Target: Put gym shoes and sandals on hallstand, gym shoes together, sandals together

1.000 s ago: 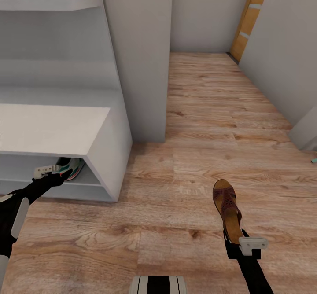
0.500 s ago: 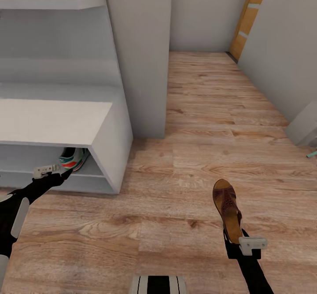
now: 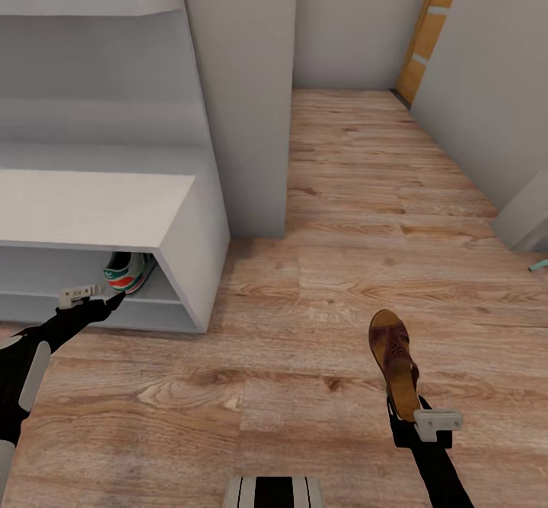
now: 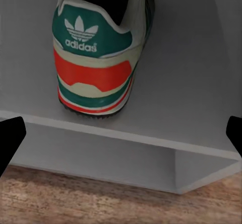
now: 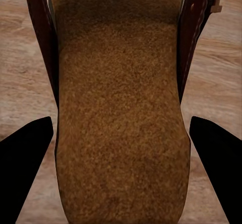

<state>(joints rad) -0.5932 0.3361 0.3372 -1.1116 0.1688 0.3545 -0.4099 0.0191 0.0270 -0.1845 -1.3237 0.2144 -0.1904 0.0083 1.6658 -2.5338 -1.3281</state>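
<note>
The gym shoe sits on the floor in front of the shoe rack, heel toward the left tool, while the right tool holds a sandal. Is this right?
Not quite. The gym shoe sits on the shoe rack's lower shelf, not the floor, as the left wrist view shows. Its heel does face the left tool, and the right tool holds a sandal.

Gym shoe, green heel tab: white trefoil logo above the word "adidas". No other legible text.

You see just the green-and-orange heel of the cream sneaker; the pale grey rack's flat top hides its front. The brown sandal's heel is in plain view between your right gripper's fingers.
</note>
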